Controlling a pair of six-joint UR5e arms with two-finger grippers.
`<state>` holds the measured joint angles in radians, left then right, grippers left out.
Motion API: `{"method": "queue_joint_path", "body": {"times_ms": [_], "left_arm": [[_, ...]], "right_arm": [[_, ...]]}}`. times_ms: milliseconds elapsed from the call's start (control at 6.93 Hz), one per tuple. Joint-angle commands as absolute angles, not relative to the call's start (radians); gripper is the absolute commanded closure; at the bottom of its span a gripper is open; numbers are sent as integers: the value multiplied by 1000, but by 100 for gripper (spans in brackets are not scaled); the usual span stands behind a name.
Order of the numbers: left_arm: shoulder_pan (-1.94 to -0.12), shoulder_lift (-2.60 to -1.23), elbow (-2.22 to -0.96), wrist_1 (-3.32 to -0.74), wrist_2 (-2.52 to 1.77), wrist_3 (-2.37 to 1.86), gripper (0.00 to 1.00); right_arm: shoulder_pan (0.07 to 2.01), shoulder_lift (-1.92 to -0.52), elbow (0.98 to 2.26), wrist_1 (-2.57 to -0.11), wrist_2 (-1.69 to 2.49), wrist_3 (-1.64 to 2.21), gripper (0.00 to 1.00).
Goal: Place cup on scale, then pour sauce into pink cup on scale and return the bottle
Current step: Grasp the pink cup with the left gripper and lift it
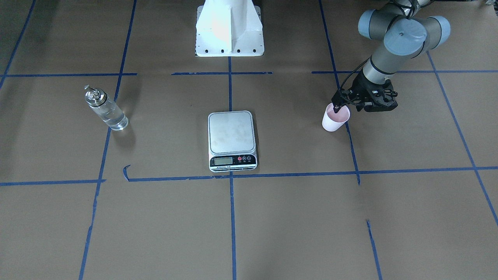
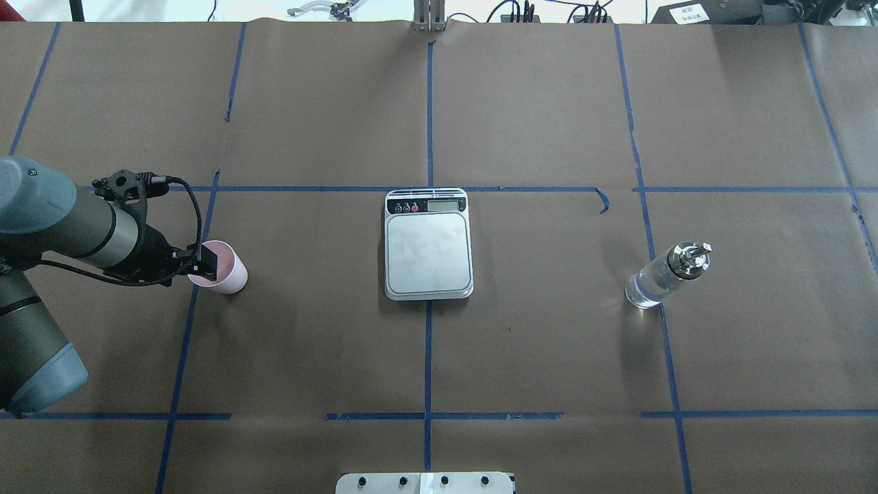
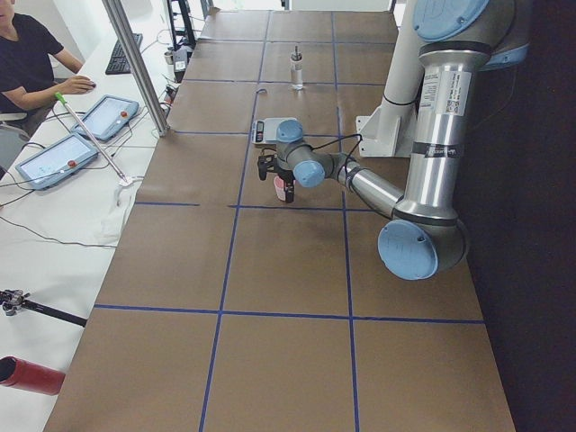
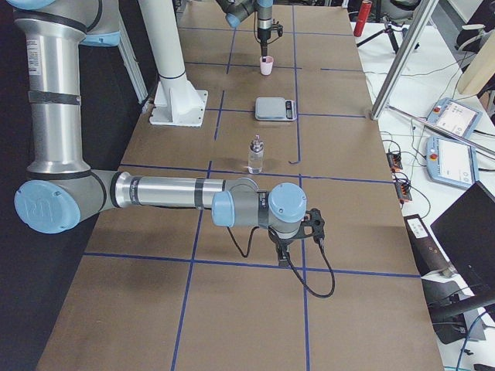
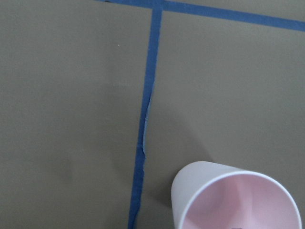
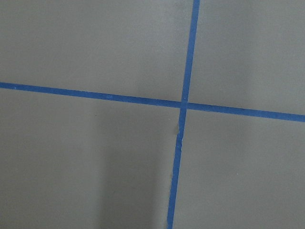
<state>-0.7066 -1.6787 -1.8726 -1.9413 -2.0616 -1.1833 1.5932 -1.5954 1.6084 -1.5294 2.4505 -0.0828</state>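
Note:
The pink cup point(image 1: 334, 121) stands on the brown table, well to one side of the scale point(image 1: 232, 132); it also shows in the overhead view point(image 2: 230, 278) and the left wrist view point(image 5: 228, 200). My left gripper point(image 1: 340, 105) straddles the cup's rim, one finger inside and one outside, and is only starting to close on it. The scale's platform point(image 2: 428, 254) is bare. The bottle point(image 1: 107, 111) with clear liquid stands upright on the scale's other side point(image 2: 662, 278). My right gripper point(image 4: 285, 259) shows only in the exterior right view, low over the table and far from the bottle; I cannot tell whether it is open.
Blue tape lines point(image 2: 429, 189) divide the brown table into squares. The robot's white base point(image 1: 229, 29) stands behind the scale. An operator point(image 3: 31, 63) and tablets point(image 3: 103, 117) are at a side table beyond the table's edge.

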Motion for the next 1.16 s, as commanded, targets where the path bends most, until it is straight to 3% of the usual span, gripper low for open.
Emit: {"method": "queue_joint_path", "body": {"times_ms": [0,289,578,1011], "left_arm": [[-707,-1680,-1879,-1942,-2060,-1225,100],[-719,-1684,-1902,-1940,-2056,-1273,100],[-808,-1702,-2011,-1834,-2065,-1322,100],[-770,-2166,-1915,-1414,-2065,-1441,100]], "right_arm": [[1594,-1594,1603,-1531,2451,-84,0],[1594,-1595,1601,-1529,2451,-86,0],[1594,-1574,1629,-1531,2445,-30,0],[1579,-1559,1681,-1539,2439,-28,0]]}}
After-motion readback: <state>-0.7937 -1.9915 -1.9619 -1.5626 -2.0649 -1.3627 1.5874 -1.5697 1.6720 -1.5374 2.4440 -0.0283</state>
